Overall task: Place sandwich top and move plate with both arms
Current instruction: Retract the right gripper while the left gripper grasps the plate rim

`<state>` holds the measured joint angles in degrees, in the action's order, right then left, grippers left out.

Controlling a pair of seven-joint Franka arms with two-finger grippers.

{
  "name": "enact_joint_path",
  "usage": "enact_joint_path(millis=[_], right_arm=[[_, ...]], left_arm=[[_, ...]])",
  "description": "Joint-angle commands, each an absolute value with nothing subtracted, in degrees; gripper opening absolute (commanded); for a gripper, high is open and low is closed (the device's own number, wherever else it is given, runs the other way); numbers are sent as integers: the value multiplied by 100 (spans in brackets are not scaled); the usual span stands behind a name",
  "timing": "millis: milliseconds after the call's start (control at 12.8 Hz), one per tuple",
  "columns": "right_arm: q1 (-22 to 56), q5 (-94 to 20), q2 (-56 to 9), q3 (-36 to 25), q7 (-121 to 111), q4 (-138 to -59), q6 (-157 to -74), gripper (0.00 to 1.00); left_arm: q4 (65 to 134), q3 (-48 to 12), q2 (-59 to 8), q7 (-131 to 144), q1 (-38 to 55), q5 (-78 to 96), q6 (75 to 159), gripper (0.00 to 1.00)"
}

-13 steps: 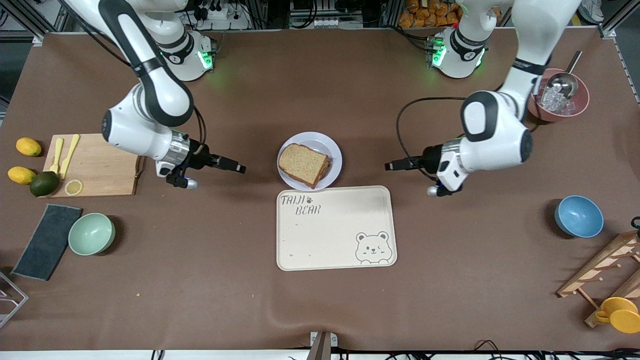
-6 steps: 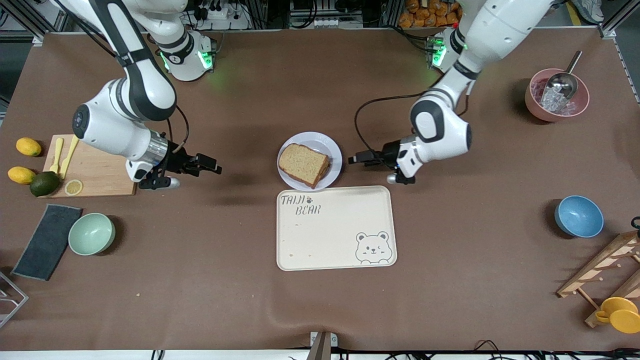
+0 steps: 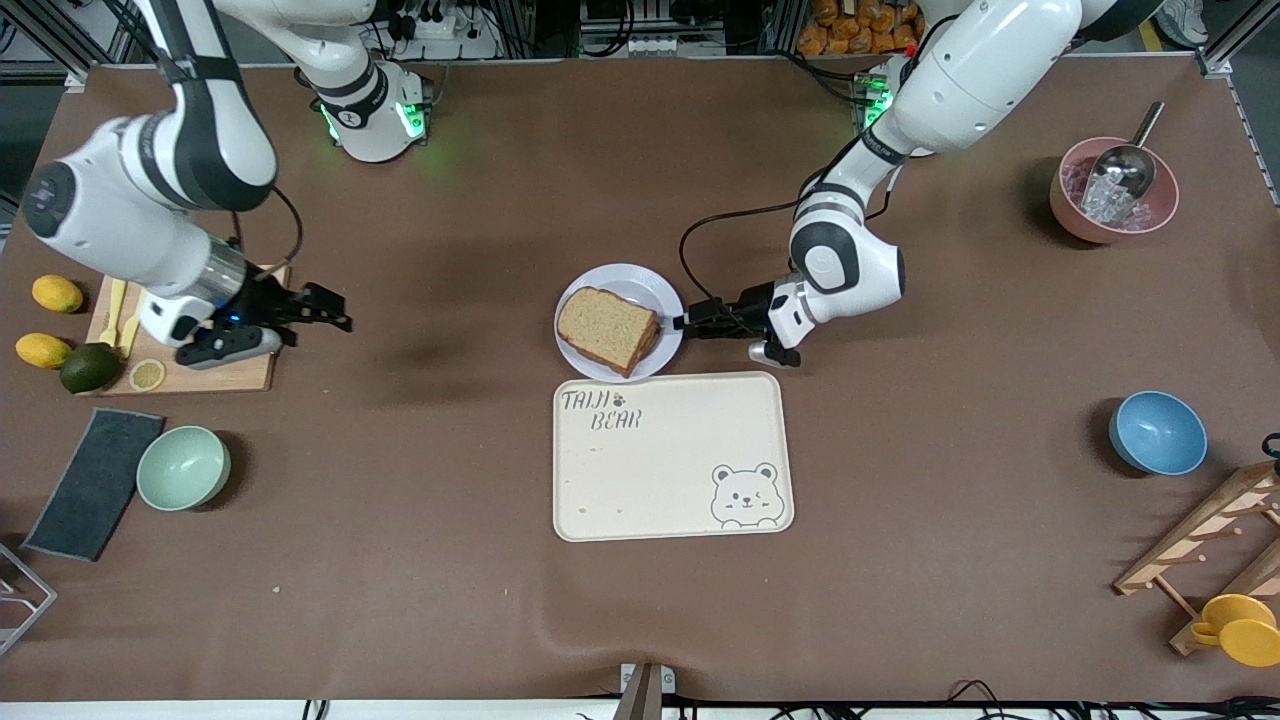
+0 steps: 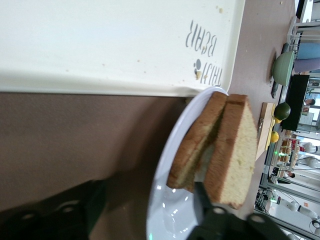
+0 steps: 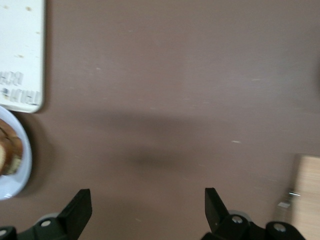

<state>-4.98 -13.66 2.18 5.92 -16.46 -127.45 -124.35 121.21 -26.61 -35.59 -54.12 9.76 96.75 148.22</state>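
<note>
At the middle of the front view we see the plate (image 3: 664, 300) touching the bear-printed tray's (image 3: 690, 470) upper edge, the sandwich top (image 3: 606, 328) lying on the stacked sandwich. Our left gripper (image 3: 684, 324) is at the plate's rim, one finger (image 4: 202, 202) over it, fingers apart, not clamped. At left of the frame, our right gripper (image 3: 335, 307) hovers beside the cutting board (image 3: 195, 330), fingers spread wide.
</note>
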Motion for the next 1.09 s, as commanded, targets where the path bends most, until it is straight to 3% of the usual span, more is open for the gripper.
enact_joint_path(millis=[0,390,1013], right_arm=[[-326,-600,404,186,-1626,-12088,-11509,100],[-290,25,343,18,-1608,-10665,-10102,100],[-378,114,299,-79,-1213,-9097,-8166,100]], left_arm=[[11910,-2707,-3691,-5668,1010,9844,14827,56],[11909,-2707,-3788,-6073,1046,9853,14652,37],[11971,-2707,-3876,-6696,958,9861,14291,23]])
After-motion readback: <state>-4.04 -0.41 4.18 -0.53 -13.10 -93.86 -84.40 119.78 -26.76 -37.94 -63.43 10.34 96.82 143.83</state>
